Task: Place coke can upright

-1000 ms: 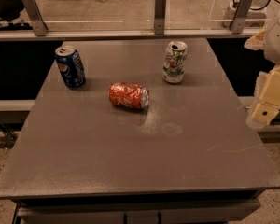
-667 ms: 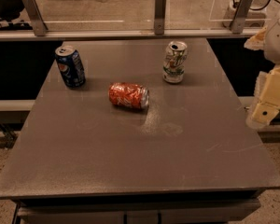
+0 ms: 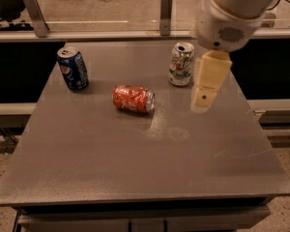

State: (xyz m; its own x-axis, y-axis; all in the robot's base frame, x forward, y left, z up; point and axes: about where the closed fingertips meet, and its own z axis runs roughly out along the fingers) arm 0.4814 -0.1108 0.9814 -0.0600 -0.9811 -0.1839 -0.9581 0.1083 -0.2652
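The coke can [image 3: 133, 98] is red-orange with white lettering. It lies on its side near the middle of the grey table [image 3: 135, 163], its silver top facing right. My gripper [image 3: 203, 98] hangs from the white arm [image 3: 232, 13] above the table, to the right of the coke can and apart from it. It is just right of and in front of the white-and-green can. It holds nothing that I can see.
A blue Pepsi can [image 3: 73, 68] stands upright at the back left of the table. A white-and-green can [image 3: 181, 64] stands upright at the back right. A glass barrier with metal posts [image 3: 166, 11] runs behind the table.
The arm has swung left from the table's right edge to above the table, and the gripper now hangs between the coke can and the right edge. The cans have not moved.
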